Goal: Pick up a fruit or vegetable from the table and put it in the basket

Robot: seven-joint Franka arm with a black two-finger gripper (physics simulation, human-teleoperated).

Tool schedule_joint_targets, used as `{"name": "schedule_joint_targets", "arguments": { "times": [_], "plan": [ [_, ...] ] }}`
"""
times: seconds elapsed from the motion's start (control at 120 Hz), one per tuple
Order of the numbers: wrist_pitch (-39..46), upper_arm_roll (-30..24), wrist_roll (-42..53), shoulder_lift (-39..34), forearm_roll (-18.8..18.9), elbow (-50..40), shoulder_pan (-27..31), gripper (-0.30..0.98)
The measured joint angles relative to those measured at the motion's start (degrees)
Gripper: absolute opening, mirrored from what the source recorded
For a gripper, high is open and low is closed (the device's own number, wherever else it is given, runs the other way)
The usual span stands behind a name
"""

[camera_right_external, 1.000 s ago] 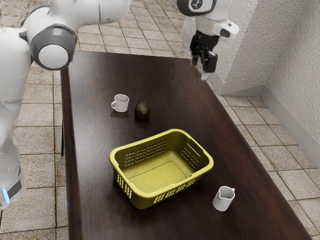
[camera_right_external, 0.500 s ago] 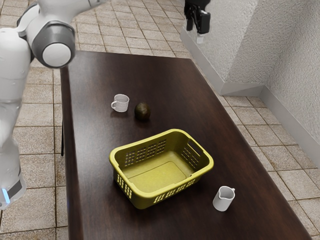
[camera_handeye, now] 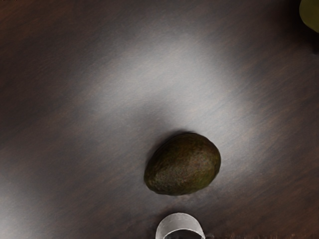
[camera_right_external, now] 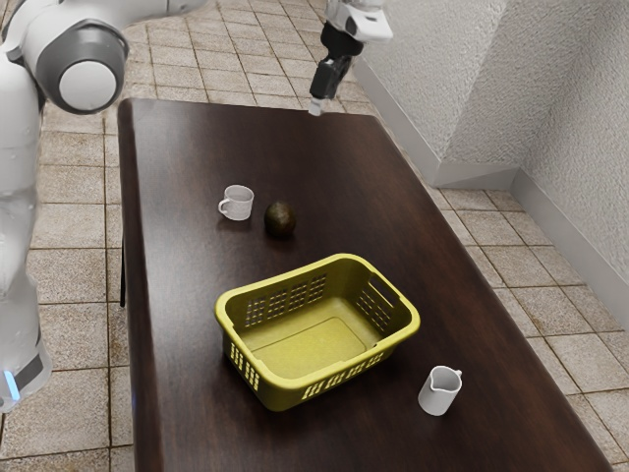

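My gripper (camera_right_external: 318, 106) is high over the table's far edge in the exterior view, well up and away from the avocado; whether its fingers are apart cannot be told. The dark avocado (camera_right_external: 280, 220) lies on the table beside the white mug, and the wrist view has the same avocado (camera_handeye: 183, 164) on the dark wood. A yellow-green basket (camera_right_external: 232, 298) stands nearer the exterior camera, with nothing inside it. One corner of the basket (camera_handeye: 311, 14) shows in the wrist view.
The white mug (camera_right_external: 237, 203) stands just to the avocado's left in the exterior view. A small white pitcher (camera_right_external: 439, 390) is on the basket's right side, on the brown table (camera_right_external: 491, 423). A textured wall (camera_right_external: 580, 147) rises beyond the table's right edge.
My hand first rose away from the table, then swung toward the exterior view's left and came somewhat lower, turning as it moved. Avocado, mug, basket and pitcher have stayed put.
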Motion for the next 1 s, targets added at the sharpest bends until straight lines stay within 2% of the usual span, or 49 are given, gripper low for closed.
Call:
{"name": "schedule_joint_targets", "arguments": {
  "times": [0.117,0.225,0.425,0.708,1.0],
  "plan": [
    [5.16,-2.52,8.02,-2.66,0.45,-8.98,1.76,0.68],
    [9.50,-3.88,14.11,-0.86,0.44,-11.28,2.97,0.69],
    [15.43,-4.35,22.60,0.30,-0.63,-15.57,-1.39,0.69],
    [26.79,-4.29,29.61,-5.85,-0.92,-29.77,-2.15,0.69],
    [33.91,-2.37,33.68,-6.62,-0.51,-34.98,0.76,0.69]
  ]
}}
